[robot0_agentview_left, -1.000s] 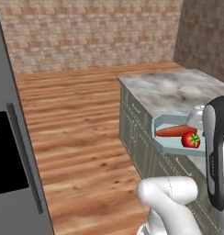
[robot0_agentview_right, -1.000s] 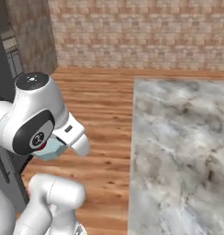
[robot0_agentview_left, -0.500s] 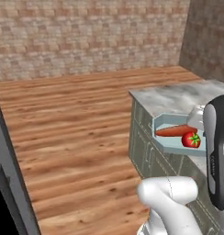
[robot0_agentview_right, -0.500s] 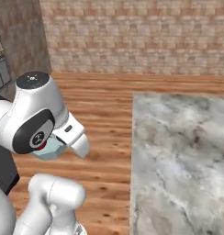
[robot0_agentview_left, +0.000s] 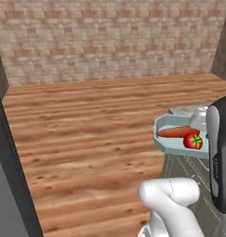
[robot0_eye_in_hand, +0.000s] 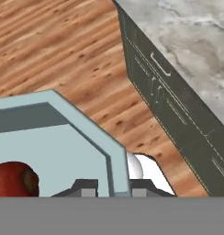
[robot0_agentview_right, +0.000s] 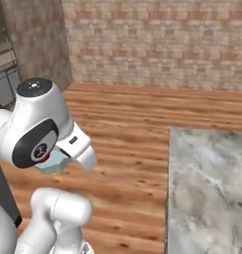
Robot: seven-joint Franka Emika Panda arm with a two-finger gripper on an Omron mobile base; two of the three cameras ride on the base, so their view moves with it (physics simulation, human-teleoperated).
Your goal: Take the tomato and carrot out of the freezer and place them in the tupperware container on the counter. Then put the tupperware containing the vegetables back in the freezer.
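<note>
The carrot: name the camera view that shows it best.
The left base view. There the carrot lies full length in the tupperware container, next to the tomato. The right base view offers just a corner of the container behind the arm; the hand view shows its wall and the tomato.

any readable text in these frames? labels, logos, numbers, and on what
No text reads clearly in any view.
Round emblem on the arm's dark joint cap: a small white mark, too blurred to read.
Faint vertical marking on the arm's dark link: too small and blurred to read.
Tupperware container, carrot, tomato, counter and cabinet fronts: no lettering visible.
</note>
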